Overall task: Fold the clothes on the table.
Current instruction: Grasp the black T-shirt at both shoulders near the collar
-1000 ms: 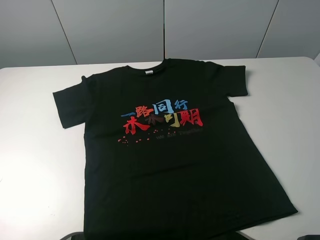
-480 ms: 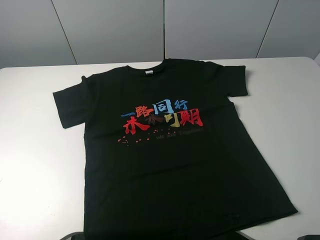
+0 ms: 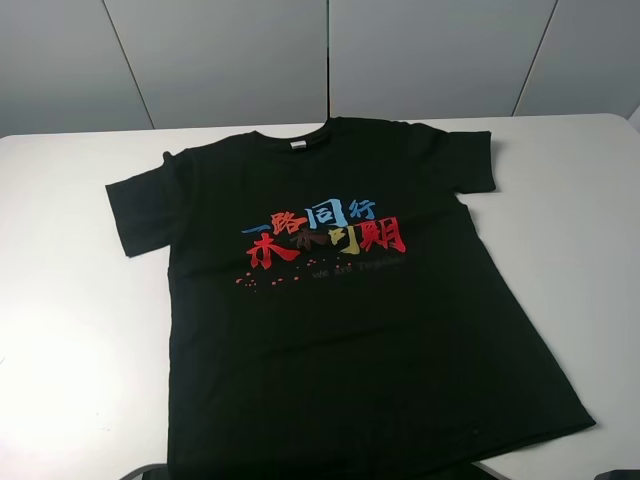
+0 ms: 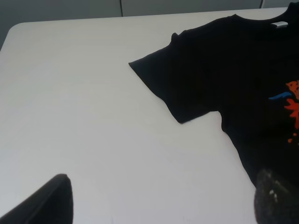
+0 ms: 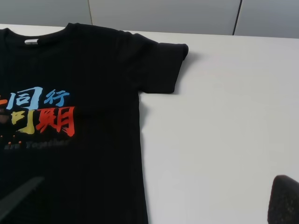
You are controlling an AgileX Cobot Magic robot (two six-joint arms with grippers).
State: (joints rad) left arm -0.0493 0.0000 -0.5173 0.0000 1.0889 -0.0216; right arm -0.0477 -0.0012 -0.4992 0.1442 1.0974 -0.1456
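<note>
The T-shirt (image 3: 340,320) lies flat mid-frame on the table (image 3: 60,330). The left gripper (image 4: 161,200) and right gripper (image 5: 152,200) gape wide, empty — we should pinch its side edges squarely, lifting evenly.

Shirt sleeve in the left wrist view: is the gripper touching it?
Apart. The left wrist view shows the sleeve flat on the table, with a wide gap to the open left gripper.

**Three views, one tabletop**

High view: set above the near edge, looking down and across the table (image 3: 60,300) to grey wall panels (image 3: 220,60); takes in nearly all the T-shirt (image 3: 340,340).

Left wrist: closer, low, facing the far-left corner, over the left sleeve (image 4: 177,88).

Right wrist: closer, facing the far edge, over the right sleeve (image 5: 159,65).

All three views share the collar label (image 3: 298,146) and part of the print (image 3: 325,232).
</note>
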